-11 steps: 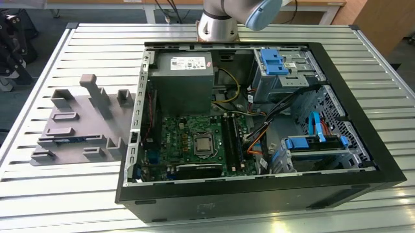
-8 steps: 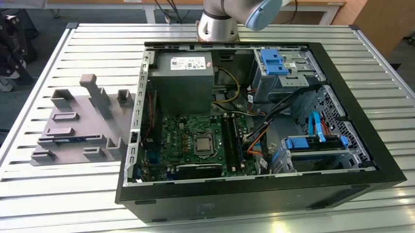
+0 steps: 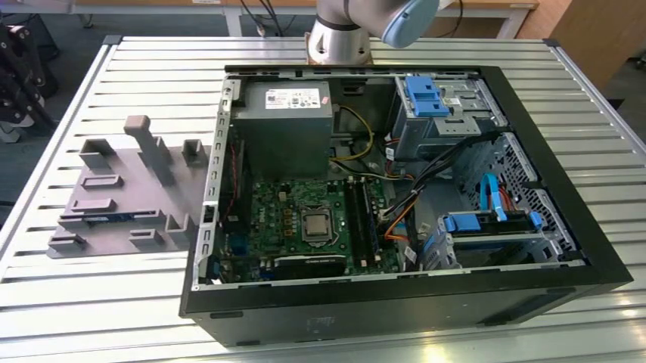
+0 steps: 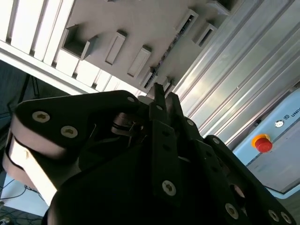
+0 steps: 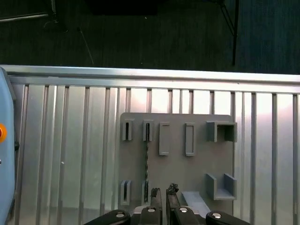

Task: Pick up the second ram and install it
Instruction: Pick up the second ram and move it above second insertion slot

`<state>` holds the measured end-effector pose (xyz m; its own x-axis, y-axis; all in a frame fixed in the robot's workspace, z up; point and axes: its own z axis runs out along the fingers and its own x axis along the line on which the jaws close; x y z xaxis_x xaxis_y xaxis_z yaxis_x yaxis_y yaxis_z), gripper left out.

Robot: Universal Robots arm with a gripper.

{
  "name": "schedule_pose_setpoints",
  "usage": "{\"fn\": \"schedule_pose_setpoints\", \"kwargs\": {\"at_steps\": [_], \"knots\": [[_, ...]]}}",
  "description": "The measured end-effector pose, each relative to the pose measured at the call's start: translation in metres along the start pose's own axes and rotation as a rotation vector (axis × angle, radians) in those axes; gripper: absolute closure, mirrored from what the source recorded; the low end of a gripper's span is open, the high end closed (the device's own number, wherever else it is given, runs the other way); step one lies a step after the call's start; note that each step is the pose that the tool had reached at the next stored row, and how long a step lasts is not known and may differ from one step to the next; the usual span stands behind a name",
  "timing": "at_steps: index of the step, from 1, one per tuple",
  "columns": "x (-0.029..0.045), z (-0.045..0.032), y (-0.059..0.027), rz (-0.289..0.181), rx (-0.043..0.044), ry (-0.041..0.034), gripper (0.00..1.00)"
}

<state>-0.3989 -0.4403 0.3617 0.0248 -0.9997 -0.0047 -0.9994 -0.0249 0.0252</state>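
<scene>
second ram (image 3: pixel 109 218): long, thin, flat blue memory stick standing on edge in the slots of a grey plastic holder plate (image 3: pixel 151 198), well apart from the computer, on the exterior view's left; in the first wrist view it is a thin dark line (image 5: pixel 146 161)
end effector (image 5: pixel 164 192): black, two slim fingers, hanging above the holder plate near one end of the stick, clear of it
fingers (image 4: pixel 159 96): drawn together, gripping nothing
computer: black open tower case (image 3: pixel 404 302) lying flat on the slatted metal tabletop (image 3: pixel 121 76), green motherboard (image 3: pixel 272 219) exposed
</scene>
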Motion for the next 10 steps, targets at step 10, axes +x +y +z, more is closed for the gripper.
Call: {"fn": "schedule_pose_setpoints", "kwargs": {"at_steps": [10], "knots": [[0.0000,0.0072,0.0019,-0.006,0.0001,0.0002,0.75]]}}
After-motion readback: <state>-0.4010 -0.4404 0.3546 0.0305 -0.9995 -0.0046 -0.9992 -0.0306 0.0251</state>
